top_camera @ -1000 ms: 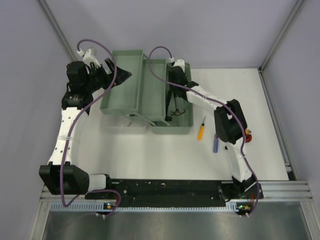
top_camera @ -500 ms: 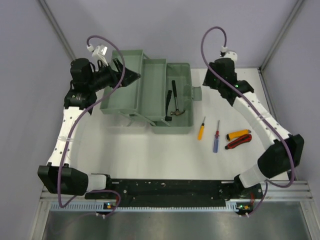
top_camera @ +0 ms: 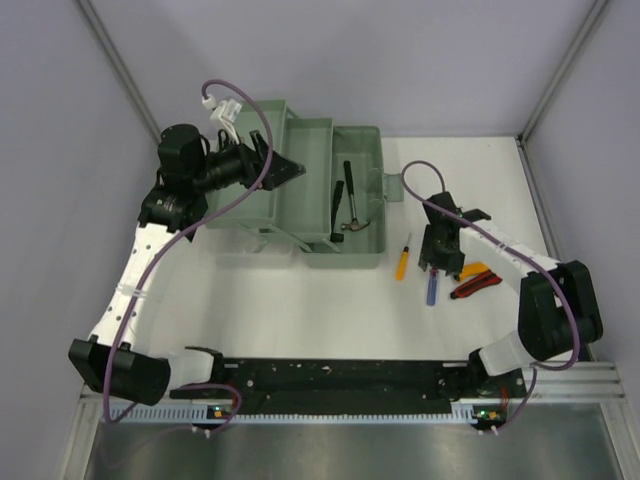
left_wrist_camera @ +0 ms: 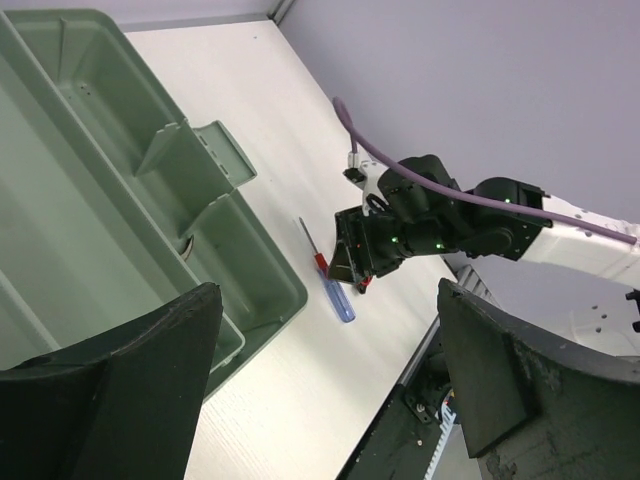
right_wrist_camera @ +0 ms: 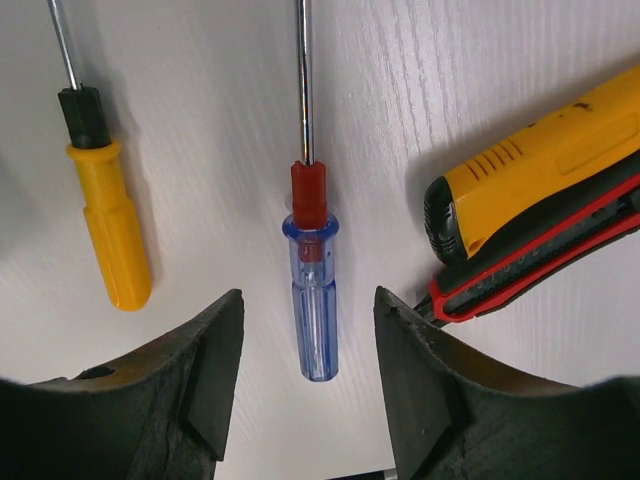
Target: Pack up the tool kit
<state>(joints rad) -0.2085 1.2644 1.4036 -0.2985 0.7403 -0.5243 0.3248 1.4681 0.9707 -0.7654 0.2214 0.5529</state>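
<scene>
Over on the left, the left claw [top_camera: 287, 170] hung above the far-left trays of the toolbox [top_camera: 305, 195], its jaws spread wide with nothing between them. The pale green toolbox stood fanned out on the table [top_camera: 300, 300], and the hammer [top_camera: 351, 205] lay beside another black-handled tool in its right-hand compartment.

Next on the bare table lay the yellow screwdriver [right_wrist_camera: 108, 225], then, just beside it, the blue screwdriver [right_wrist_camera: 311, 300], both with shafts pointing toward the back. The right claw [right_wrist_camera: 308, 335] hovered directly over the blue handle, released, one finger on each side and a gap on both. Further right the yellow utility knife [right_wrist_camera: 540, 160] and red utility knife [right_wrist_camera: 530, 265] lay together, touching.

I reckoned the blue screwdriver was about to be taken, and that was where trouble could start. The handle was smooth and round, so an uneven squeeze could roll it out sideways. The knives' ends sat near the right-hand finger, which could clip them coming down. Gripped only by its handle, the long shaft might droop and catch the toolbox wall. The left arm above the trays could also crowd the drop.
</scene>
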